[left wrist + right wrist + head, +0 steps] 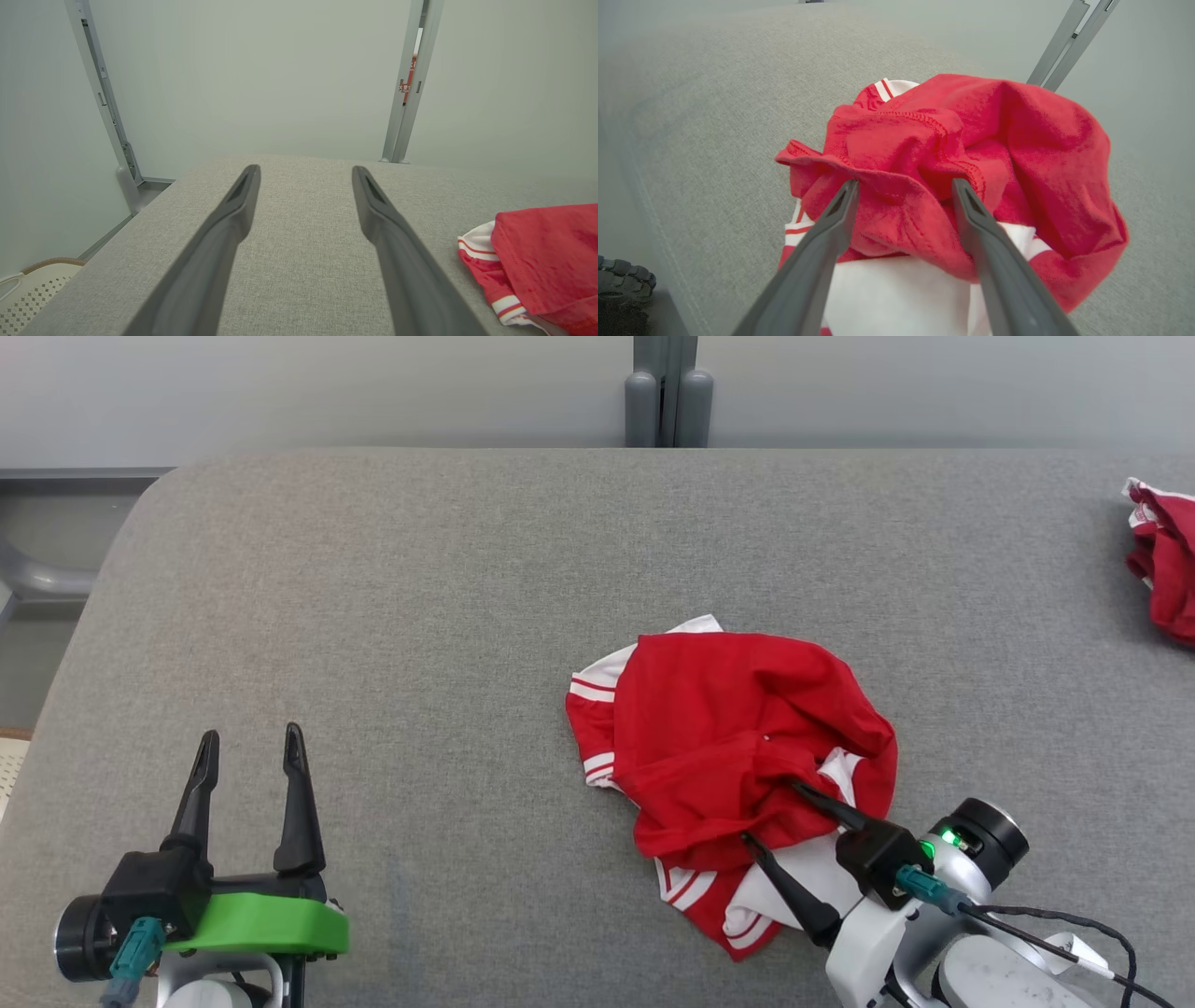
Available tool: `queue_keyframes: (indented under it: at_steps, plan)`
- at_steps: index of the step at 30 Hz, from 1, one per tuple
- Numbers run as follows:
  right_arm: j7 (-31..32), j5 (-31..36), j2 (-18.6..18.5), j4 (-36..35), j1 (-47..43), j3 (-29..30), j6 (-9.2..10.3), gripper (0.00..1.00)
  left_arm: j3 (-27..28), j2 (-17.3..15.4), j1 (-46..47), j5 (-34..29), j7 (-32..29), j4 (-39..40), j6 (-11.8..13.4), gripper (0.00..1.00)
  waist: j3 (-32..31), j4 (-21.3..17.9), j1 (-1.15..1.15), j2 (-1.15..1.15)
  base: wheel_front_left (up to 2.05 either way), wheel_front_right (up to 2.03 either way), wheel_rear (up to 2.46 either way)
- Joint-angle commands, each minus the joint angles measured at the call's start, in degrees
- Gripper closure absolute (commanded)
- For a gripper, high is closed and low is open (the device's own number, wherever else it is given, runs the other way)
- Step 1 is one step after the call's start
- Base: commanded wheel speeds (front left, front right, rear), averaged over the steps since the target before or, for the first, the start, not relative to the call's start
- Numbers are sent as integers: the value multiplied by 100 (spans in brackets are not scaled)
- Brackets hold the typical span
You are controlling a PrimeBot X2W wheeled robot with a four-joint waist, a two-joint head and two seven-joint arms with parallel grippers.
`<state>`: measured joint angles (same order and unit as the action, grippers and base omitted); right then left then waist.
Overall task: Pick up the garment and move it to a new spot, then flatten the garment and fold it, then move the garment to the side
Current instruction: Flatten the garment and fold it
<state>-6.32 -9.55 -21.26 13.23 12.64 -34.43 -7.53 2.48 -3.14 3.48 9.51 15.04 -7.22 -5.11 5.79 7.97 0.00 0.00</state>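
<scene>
Straddling crumpled red-and-white soft cloth garment (pixel 728 728), centre-right on grey fabric tabletop (pixel 373 616), with right gripper (pixel 770 812) fingers apart; left gripper (pixel 252 733) fingers apart, idle. Probably light, floppy; pinch raised red fold (pixel 896 196).

You're looking at a red garment (pixel 719 737) with white panels and red-striped white trim, on a grey counter (pixel 420 616).

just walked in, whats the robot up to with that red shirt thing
The right gripper has its open fingers set either side of a fold in the crumpled red-and-white garment on the grey table, not yet closed. The left gripper sits open over bare table, apart from it. Nothing is lifted or folded yet.
</scene>
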Motion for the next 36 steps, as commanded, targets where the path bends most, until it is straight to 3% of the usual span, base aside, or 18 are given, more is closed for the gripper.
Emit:
queue_keyframes:
  at_steps: [1, 3, 4, 5, 10, 14, 24, 30, 34, 35, 36]
  plan:
    - [79, 46, -51, 150, 69, -54, 9, 0, 9, 9, 64, -41, 17, -11, -45, 0, 27, 49, 0, 0, 0, 0, 0]
    - [175, -25, -24, 310, 112, -139, 9, 0, -10, 13, 66, -41, 17, -27, -42, 0, 42, 81, 0, 0, 0, 0, 0]
    - [213, -67, -18, 377, 144, -171, 9, 57, -18, 14, 67, -39, 17, -31, -41, 0, 49, 93, 0, 0, 0, 0, 0]
    - [235, -108, -30, 446, 190, -216, 10, 100, -22, 17, 72, -32, 17, -41, -40, 0, 59, 106, 0, 0, 0, 0, 0]
    - [97, -324, 21, 591, 466, -161, 10, 100, -7, 21, 121, -5, 17, -99, -46, 0, 82, 106, 0, 0, 0, 0, 0]
    - [-90, -567, 96, 638, 816, 259, 10, 100, -28, 23, 110, 26, 17, -137, -33, 0, 55, 34, 0, 0, 0, 0, 0]
    - [-365, -731, -49, 922, 1494, 1897, 10, 100, -182, 22, 138, 88, 17, -185, 6, 0, -1, -111, 0, 0, 0, 0, 0]
    - [-333, -704, -121, 1092, 1262, 3064, 10, 100, -246, 22, 139, 128, 17, -185, 25, 0, 24, -146, 0, 0, 0, 0, 0]
    - [-255, -531, -40, 1182, 1006, 3536, 9, 100, -291, 21, 163, 165, 17, -190, 43, 0, 55, -154, 0, 0, 0, 0, 0]
    - [-262, -504, -12, 1186, 964, 3576, 9, 96, -295, 21, 169, 168, 17, -189, 48, 0, 67, -164, 0, 0, 0, 0, 0]
    - [-299, -473, 15, 1168, 928, 3609, 9, 37, -305, 21, 176, 159, 17, -199, 45, 0, 78, -176, 0, 0, 0, 0, 0]
